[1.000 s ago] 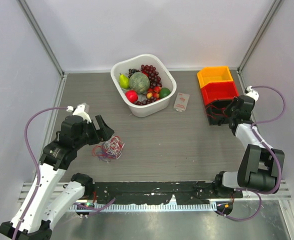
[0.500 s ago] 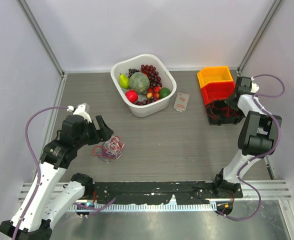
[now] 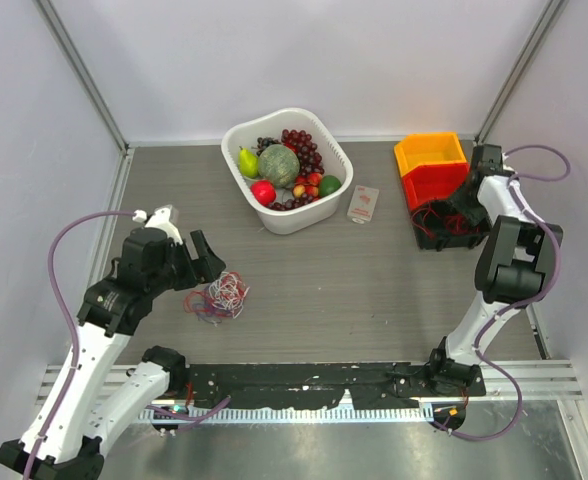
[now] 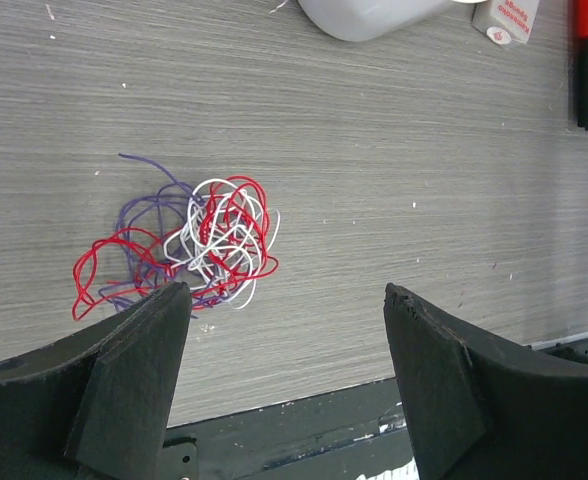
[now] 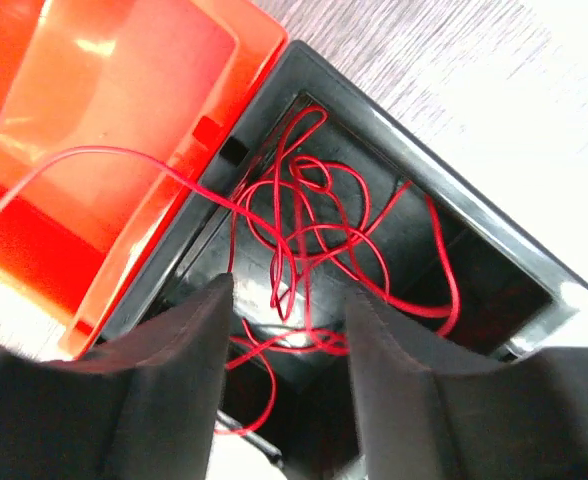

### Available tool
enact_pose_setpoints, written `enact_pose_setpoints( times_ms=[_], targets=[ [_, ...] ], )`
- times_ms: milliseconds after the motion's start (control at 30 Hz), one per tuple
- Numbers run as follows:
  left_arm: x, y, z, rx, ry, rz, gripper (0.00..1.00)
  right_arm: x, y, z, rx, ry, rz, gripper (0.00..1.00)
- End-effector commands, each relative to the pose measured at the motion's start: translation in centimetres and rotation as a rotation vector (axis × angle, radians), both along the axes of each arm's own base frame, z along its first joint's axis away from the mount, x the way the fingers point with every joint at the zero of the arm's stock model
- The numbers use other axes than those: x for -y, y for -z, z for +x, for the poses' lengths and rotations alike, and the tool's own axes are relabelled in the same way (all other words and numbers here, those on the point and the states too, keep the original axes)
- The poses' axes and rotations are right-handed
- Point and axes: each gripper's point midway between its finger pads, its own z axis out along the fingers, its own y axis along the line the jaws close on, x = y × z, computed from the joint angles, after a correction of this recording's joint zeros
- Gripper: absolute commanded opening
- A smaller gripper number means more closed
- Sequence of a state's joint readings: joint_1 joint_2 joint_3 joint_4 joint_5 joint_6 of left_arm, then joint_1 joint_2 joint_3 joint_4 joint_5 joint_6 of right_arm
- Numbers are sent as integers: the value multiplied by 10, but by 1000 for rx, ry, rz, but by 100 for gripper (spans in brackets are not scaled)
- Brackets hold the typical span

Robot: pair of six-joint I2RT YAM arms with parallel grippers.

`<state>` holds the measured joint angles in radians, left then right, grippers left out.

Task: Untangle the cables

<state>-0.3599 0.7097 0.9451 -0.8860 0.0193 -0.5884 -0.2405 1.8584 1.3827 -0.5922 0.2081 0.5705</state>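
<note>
The cables (image 3: 221, 296) lie as a small red, purple and white bunch on the table at the left. In the left wrist view the cables (image 4: 189, 240) sit just ahead of my left finger. My left gripper (image 3: 204, 262) (image 4: 286, 292) hovers beside them, open and empty. A separate red wire (image 5: 304, 215) lies looped inside the black bin (image 5: 494, 250), with one strand trailing over the red bin (image 5: 124, 100). My right gripper (image 3: 469, 205) (image 5: 289, 290) hangs over that black bin (image 3: 426, 240) with its jaws apart; loops of the wire (image 3: 444, 222) show between them, ungripped.
An orange bin (image 3: 431, 152) and a red bin (image 3: 437, 183) stand behind the black one at the far right. A white fruit basket (image 3: 229, 140) stands at the back centre, with a small packet (image 3: 363, 203) to its right. A black rail runs along the near edge.
My right gripper has opened from shut, and it has moved down a little over the black bin. The left arm and the bunch have not moved.
</note>
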Motion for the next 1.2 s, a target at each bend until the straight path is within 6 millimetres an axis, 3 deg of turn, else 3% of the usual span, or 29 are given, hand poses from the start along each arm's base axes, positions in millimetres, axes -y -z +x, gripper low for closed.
enact_pose_setpoints(
  times_ms=[0,33,100,167,233,267,300,333,367,400,500,700,767,800,867,967,1033,1067,1100,1133,1167],
  targets=[
    [-1,-16,1,53,18,11,82,4,-72,-19,51,20,-67,64],
    [-1,-15,1,52,22,11,82,1,-81,-20,78,24,-57,70],
    [0,-14,-1,51,26,6,82,-4,-92,-21,100,13,-50,72],
    [0,-12,-2,47,24,5,82,-12,-105,-7,163,-37,-61,73],
    [0,-8,-3,35,21,-4,82,-37,-122,29,266,-156,-114,79],
    [1,-8,-3,34,19,-11,82,-43,-122,37,271,-186,-134,80],
    [3,-6,-3,26,18,-19,83,-54,-120,51,273,-210,-131,81],
    [4,-7,-3,22,19,-29,83,-56,-105,60,246,-201,-121,81],
    [5,-7,-3,16,17,-35,84,-61,-107,66,242,-203,-120,81],
    [6,-7,-4,11,18,-42,84,-60,-93,72,213,-178,-112,80],
    [5,-11,-7,11,15,-42,85,-68,-81,81,192,-155,-103,77],
    [-5,-20,-8,31,-3,-1,85,-72,-65,91,179,-133,-128,66],
    [-5,-20,-9,28,2,7,85,-71,-57,95,174,-142,-143,54],
    [-6,-20,-9,30,2,10,85,-70,-60,98,178,-143,-148,34],
    [-6,-20,-9,28,6,12,84,-66,-68,94,165,-128,-166,13],
    [-5,-18,-8,28,5,11,84,-60,-91,80,179,-105,-192,1],
    [-2,-15,-5,26,9,2,84,-55,-101,65,181,-85,-192,1],
    [-1,-14,-5,24,13,-2,84,-50,-94,53,155,-73,-187,1],
    [1,-13,-4,21,17,-6,84,-49,-101,45,173,-57,-174,1],
    [3,-12,-4,17,25,-10,84,-42,-88,33,147,-37,-162,1],
    [2,-10,-4,10,23,-5,84,-42,-93,24,171,-26,-140,1]
  ],
)
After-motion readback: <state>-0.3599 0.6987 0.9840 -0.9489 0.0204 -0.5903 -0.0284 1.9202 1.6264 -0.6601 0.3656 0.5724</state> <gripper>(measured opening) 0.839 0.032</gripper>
